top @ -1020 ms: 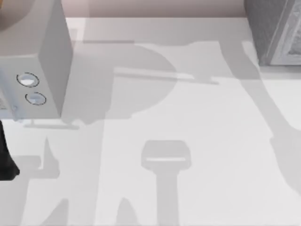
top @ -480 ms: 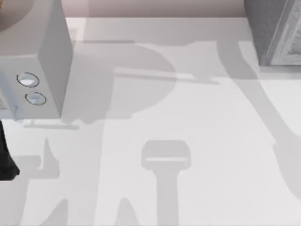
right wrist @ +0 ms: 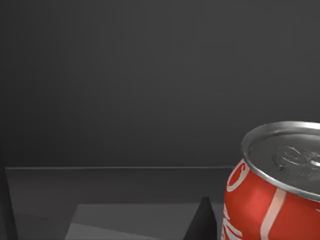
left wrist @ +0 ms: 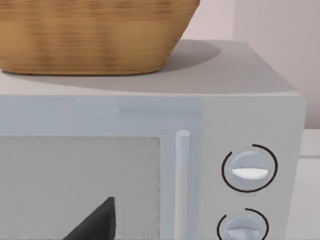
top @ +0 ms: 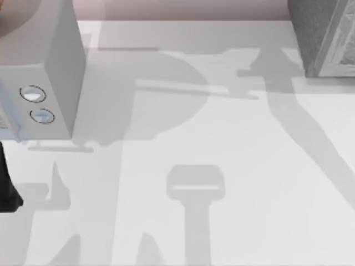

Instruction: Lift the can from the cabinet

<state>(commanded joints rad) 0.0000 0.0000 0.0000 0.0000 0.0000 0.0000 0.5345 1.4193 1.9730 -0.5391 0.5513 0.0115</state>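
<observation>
Shadow of the right arm has shifted across the surface (top: 233,144); can (right wrist: 272,185) stands unlifted in the cabinet (right wrist: 150,75), and neither gripper's state can be told.

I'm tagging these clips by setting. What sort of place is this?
Likely a simulated kitchen counter: a microwave with a wicker basket on top, a white table, and a red can inside a dark cabinet.

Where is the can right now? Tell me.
In the right wrist view, the can stands upright inside a dark compartment, close before the camera, with a dark finger tip beside it.
</observation>
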